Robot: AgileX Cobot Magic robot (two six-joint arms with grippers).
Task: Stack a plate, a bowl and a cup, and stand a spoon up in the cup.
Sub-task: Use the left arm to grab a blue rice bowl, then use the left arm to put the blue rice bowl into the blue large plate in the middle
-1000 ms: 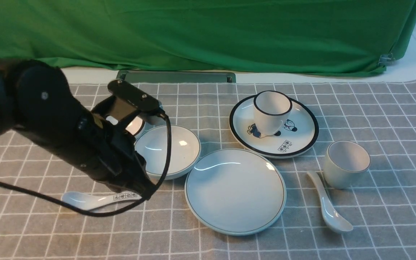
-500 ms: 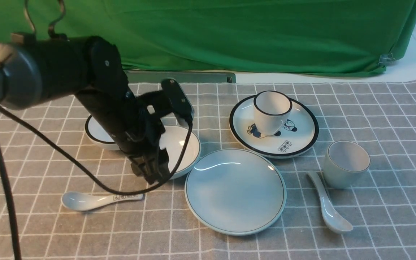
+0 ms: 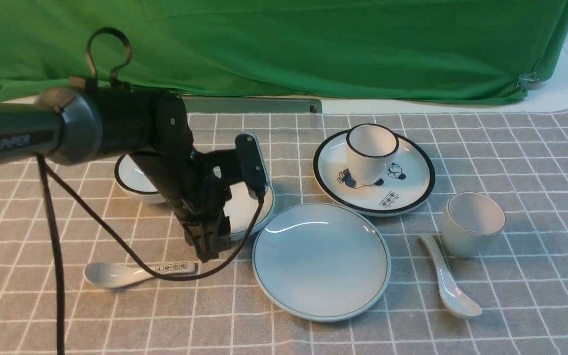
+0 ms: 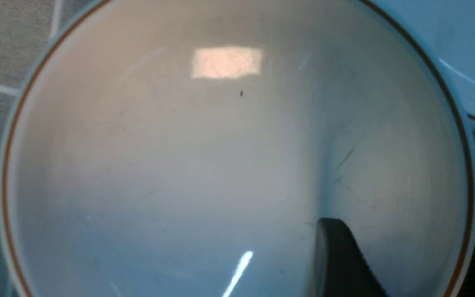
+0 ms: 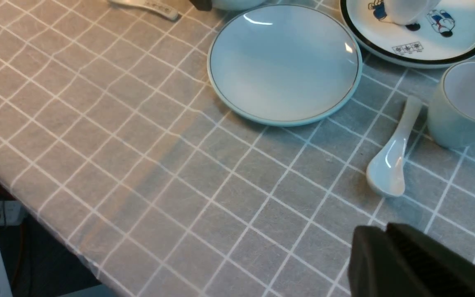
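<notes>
The left claw [image 3: 209, 246], jaws parted, straddles the bowl's [image 3: 244, 209] rim at about 7 o'clock, with one finger [image 4: 340, 264] inside it. The bowl sits on the table [image 3: 520, 315] at the plate's [image 3: 321, 261] 10 o'clock. The cup [image 3: 472, 224] stands at the plate's 3 o'clock, with the spoon [image 3: 447, 282] at the cup's 7 o'clock. The right claw [image 5: 386, 239] hangs empty, its fingers seemingly pressed together.
</notes>
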